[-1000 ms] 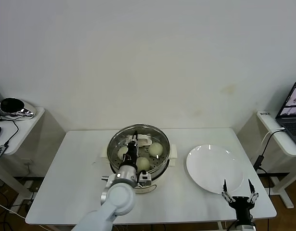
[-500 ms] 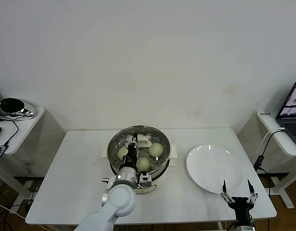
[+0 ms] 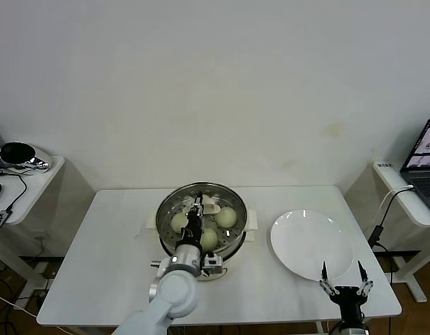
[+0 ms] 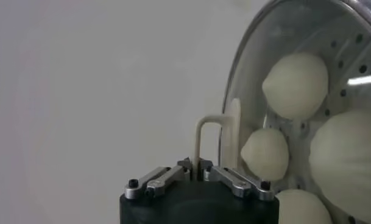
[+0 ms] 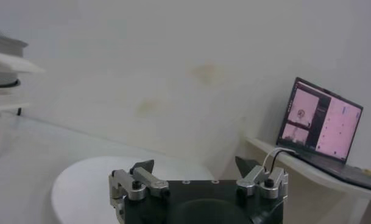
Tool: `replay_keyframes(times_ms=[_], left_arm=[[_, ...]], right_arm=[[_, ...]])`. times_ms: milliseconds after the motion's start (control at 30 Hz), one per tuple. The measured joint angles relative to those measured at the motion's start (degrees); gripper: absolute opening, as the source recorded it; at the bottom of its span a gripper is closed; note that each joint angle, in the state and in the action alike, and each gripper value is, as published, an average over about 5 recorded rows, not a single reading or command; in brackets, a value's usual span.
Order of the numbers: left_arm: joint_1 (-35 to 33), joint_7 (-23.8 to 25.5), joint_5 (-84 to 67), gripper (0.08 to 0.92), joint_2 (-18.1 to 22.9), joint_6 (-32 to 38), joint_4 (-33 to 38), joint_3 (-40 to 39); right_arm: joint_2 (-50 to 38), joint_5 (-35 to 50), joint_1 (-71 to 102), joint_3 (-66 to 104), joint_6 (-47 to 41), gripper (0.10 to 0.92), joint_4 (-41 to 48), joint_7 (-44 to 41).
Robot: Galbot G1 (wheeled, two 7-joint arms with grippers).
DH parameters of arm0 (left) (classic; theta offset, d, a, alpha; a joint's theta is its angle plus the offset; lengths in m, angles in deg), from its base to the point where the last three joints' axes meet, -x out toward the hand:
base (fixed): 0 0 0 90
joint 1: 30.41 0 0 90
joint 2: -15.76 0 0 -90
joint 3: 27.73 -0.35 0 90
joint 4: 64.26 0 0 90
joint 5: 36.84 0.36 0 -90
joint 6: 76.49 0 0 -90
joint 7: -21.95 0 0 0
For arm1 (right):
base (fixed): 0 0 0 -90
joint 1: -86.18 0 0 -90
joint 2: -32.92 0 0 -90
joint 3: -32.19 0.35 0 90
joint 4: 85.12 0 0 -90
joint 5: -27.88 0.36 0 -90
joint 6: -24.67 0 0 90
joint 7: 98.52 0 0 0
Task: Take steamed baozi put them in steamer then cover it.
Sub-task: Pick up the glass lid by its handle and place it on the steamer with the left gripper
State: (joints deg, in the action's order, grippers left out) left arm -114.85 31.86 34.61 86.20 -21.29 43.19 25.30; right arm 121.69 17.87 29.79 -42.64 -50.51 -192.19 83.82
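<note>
The steamer stands mid-table on its cream base. The cover, clear glass with a metal rim, lies on top of it. Several baozi rest on the perforated tray under the glass, and three of them show from the head view, one being. My left gripper reaches over the pot from the front. Its fingertips sit tight on either side of one leg of the cover's cream handle, and its jaws are nearly together. My right gripper hangs open and empty at the table's front right edge.
A flat white plate lies right of the steamer, just beyond the right gripper, and appears again in the right wrist view. A laptop sits on a side table to the right. Another side table with a shiny object stands on the left.
My left wrist has drifted slightly toward the table's front while its fingertips stay at the handle. The cover stays on the pot. The right gripper has barely moved.
</note>
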Motion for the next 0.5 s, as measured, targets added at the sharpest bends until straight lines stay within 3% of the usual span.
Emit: replay_keyframes(times_ms=[300, 500], left_arm=[[-4.76, -3.13, -3.34, 0.592, -2.39, 0.78, 5.77, 2.03], [-13.77, -8.90, -12.29, 0.762, -4.73, 4.06, 13.56, 7.89]], right_arm=[[0.00, -0.19, -0.04, -0.61, -0.11, 0.823, -0.24, -0.03], [-0.67, 0.57, 0.13, -1.22, 0.28, 0.823, -0.75, -0.34]])
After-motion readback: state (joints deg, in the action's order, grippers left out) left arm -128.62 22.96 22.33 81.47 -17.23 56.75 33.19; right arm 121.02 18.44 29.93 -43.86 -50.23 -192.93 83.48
